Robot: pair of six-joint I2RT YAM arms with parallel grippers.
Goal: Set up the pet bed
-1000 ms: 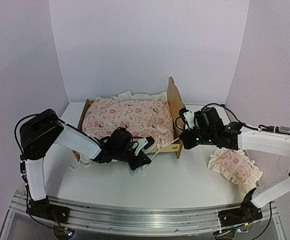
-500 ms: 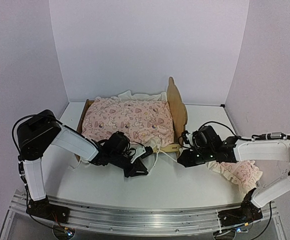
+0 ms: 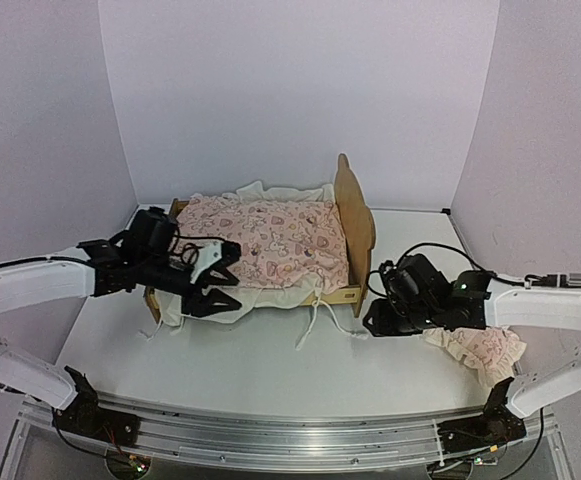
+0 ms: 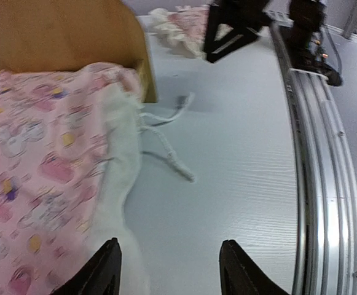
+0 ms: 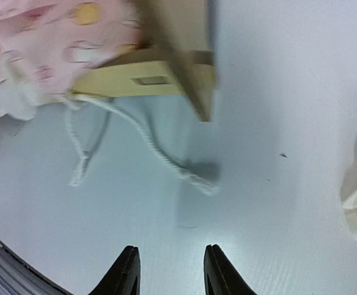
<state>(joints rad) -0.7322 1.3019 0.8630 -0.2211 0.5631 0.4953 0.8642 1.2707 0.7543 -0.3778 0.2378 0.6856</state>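
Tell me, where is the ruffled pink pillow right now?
Overhead view: the ruffled pink pillow lies on the right side of the white table, off the pale-wood pet bed, partly under the right arm.

The whole table [image 3: 270, 370] was taken in from high above and behind the arm bases by the top external view. The left wrist view was held raised and close beside the quilt [image 4: 37, 153] and faced rightward along the table. The right wrist view was aimed steeply down, near the table. The white ties [image 5: 160, 155] and a corner of the pet bed [image 5: 166, 77] were shared by all three views.
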